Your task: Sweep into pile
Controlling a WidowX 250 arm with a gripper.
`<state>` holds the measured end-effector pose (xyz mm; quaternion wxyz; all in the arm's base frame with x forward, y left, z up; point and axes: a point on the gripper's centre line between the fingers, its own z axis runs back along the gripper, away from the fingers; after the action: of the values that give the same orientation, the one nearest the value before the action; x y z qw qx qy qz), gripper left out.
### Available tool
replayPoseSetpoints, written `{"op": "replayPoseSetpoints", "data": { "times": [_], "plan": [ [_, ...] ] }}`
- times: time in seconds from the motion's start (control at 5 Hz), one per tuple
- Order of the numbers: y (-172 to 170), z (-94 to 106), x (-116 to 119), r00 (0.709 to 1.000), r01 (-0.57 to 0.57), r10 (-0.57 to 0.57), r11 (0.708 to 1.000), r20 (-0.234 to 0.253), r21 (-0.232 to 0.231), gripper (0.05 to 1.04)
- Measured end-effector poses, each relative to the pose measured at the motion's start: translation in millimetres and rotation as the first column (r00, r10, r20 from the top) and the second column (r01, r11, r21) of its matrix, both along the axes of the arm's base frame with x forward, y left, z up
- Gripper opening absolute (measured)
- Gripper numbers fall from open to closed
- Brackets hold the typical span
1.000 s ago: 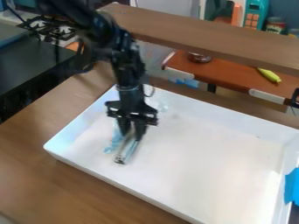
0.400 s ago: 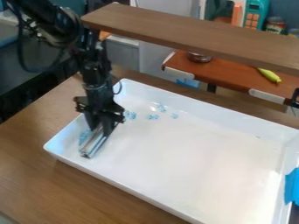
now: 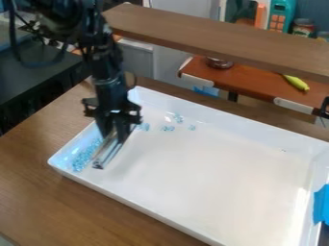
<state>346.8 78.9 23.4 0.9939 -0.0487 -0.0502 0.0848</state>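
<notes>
The gripper [image 3: 113,138] was seen over the left part of the white tray [image 3: 212,173], with a grey sweeping tool [image 3: 107,153] pinched between its fingers. The tool was held at a slant, its lower end pointed toward the near side and set low, close to the tray's floor; whether the floor was touched could not be told.

Compared with the first frame, the tool had been carried well to the left, toward the tray's left corner. Since the frame just before, its lower end had been shifted only slightly to the right and toward the far side. By this, a heap of small light-blue pieces [image 3: 83,157] had been brought into fuller view; in that frame it had been mostly covered by the tool and the fingers. The heap was stretched along the left wall, from the left corner toward the far side, just left of the tool.

Other blue pieces [image 3: 168,128] were left scattered in small clusters near the far wall, right of the gripper, and their places were unchanged from the previous frame. The tray was likewise unmoved on the brown desk [image 3: 38,202], with blue tape [image 3: 324,205] at its right edge.
</notes>
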Motion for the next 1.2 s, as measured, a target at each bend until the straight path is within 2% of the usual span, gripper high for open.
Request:
{"op": "replayPoseSetpoints", "data": {
  "times": [0.2, 0.4, 0.6, 0.8, 1.2],
  "plan": [
    [-39, 12.7, 18, 0.999, 0.045, -0.045, 0.999, 0.028, -0.02, 0.369],
    [-71, 19.0, 37, 0.995, 0.08, -0.079, 0.997, 0.063, -0.021, 0.369],
    [-95, 0.7, 51, 0.994, 0.101, -0.1, 0.995, 0.051, -0.008, 0.369],
    [-106, -16.4, 69, 0.994, 0.097, -0.098, 0.995, 0.047, 0.003, 0.369],
    [-103, -29.3, 97, 0.998, 0.054, -0.055, 0.998, 0.04, 0.015, 0.369]
  ]
}}
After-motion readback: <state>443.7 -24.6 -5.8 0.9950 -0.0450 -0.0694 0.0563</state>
